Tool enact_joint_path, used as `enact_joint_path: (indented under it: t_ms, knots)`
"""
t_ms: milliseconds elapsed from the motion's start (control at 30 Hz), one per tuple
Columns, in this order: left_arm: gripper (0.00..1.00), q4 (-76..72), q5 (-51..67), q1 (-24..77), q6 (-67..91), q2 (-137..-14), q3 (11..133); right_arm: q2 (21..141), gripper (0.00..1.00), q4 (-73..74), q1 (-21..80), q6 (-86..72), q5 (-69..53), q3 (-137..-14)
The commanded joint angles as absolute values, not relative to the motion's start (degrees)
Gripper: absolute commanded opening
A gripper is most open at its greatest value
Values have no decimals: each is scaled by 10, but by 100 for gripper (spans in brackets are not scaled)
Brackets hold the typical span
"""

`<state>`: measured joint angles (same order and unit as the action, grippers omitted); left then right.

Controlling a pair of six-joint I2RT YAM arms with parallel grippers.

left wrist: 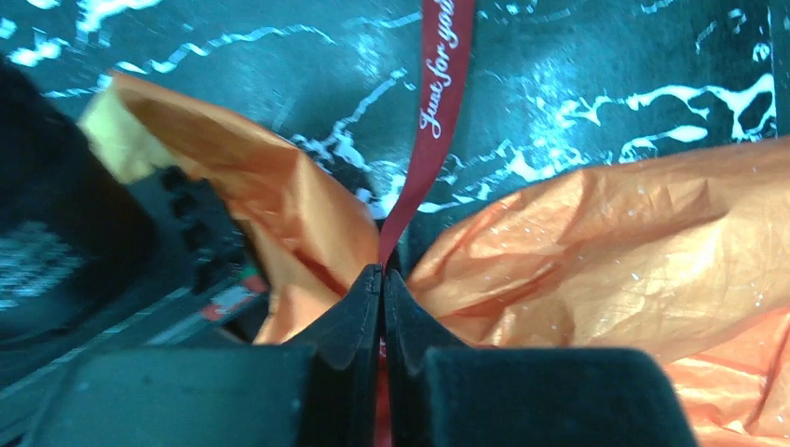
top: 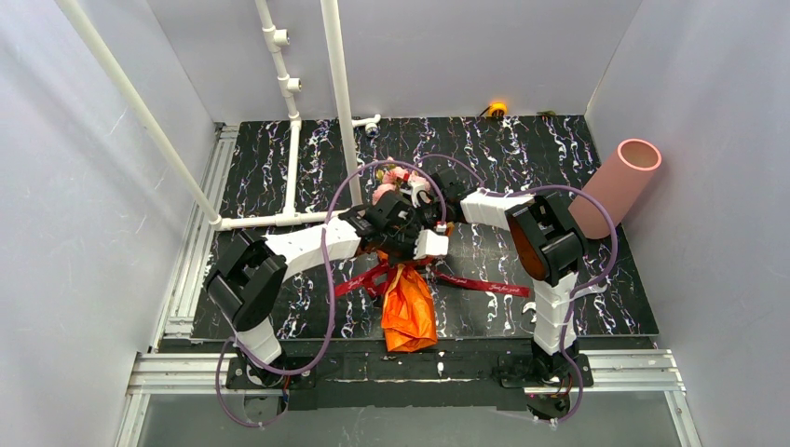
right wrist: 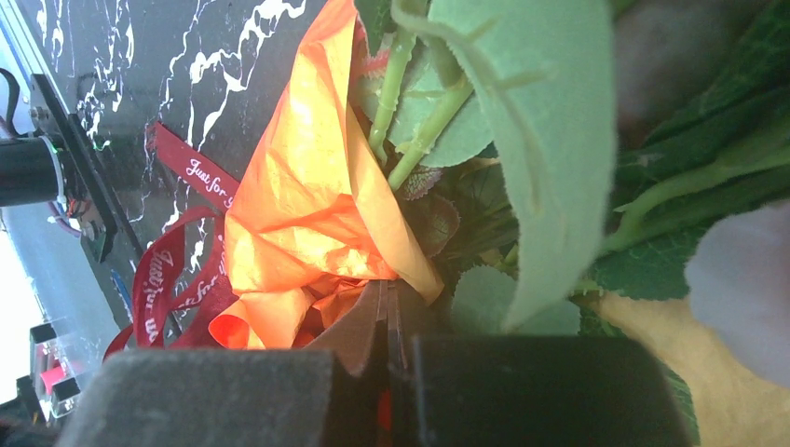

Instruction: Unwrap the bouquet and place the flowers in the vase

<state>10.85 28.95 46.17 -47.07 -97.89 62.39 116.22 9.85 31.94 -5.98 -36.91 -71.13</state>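
Flowers (top: pixel 399 175) mostly behind both arms (top: pixel 312 244)

Top external: high above and in front of the bouquet (top: pixel 408 312), looking steeply down, far enough back to take in the whole table (top: pixel 540 149).
Left wrist: very close to the bouquet, facing the tabletop.
Right wrist: equally close, facing stems and leaves.
Shared: bouquet and ribbon (top: pixel 484 284) in all three.

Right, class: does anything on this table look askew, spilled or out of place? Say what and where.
The dark red ribbon trails undone across the table, on both sides of the crumpled orange wrapping, rather than sitting in a neat bow. Nothing looks spilled or broken.
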Motion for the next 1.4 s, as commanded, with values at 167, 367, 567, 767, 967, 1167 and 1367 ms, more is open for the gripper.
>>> enact_joint_path:
  t_ms: [167, 367, 567, 767, 967, 1167, 1367]
  knots:
    - [0, 76, 313, 464, -396, -924, 714, 1214, 1, 133, 315, -36, -241, -665]
    - [0, 66, 325, 463, -388, -921, 722, 1215, 1, 128, 315, -40, -242, -660]
    - [0, 80, 350, 440, -351, -911, 715, 1212, 1, 132, 315, -33, -243, -662]
    - [0, 126, 355, 389, -396, -828, 645, 1207, 1, 136, 314, -24, -241, -661]
    - [0, 180, 347, 384, -465, -744, 556, 1209, 1, 143, 311, -15, -241, -666]
    - [0, 214, 355, 379, -573, -688, 481, 1212, 1, 149, 308, -10, -243, -671]
    - [0, 311, 379, 410, -776, -656, 438, 1217, 1, 151, 308, -11, -242, -678]
